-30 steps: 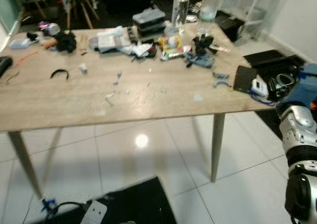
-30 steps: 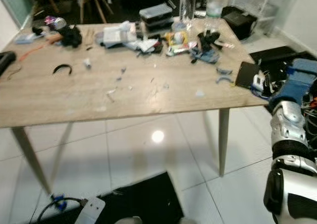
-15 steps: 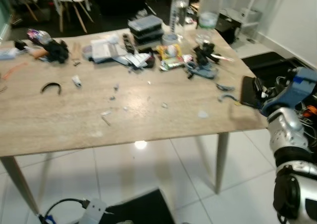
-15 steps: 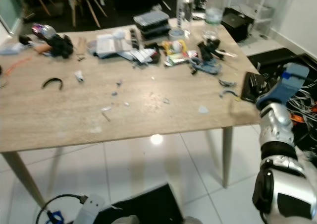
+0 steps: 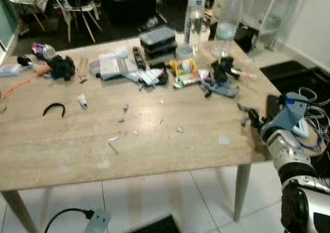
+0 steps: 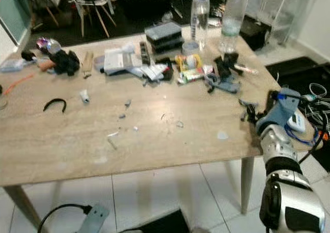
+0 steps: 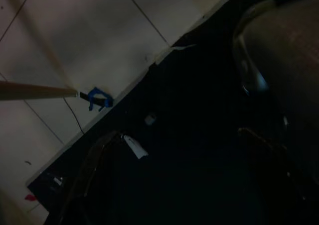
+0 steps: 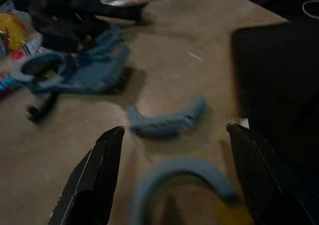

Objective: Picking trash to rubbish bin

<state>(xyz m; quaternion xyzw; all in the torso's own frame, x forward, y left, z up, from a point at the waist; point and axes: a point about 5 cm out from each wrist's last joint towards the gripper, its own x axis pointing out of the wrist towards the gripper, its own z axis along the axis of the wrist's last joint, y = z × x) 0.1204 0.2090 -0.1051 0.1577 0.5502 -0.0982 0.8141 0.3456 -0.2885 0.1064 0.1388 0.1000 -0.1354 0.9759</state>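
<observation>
blue curved scraps point(image 8: 167, 123) between right gripper point(image 8: 174, 150) fingers; no writing legible.

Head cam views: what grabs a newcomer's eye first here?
The wooden table, with clutter bunched along its far edge around two clear bottles and small scraps scattered over its middle. Next, the right tool at the table's right end, fingers open around two curved blue-grey scraps, beside a black pad. The left arm is moving over the dark floor mat.
</observation>
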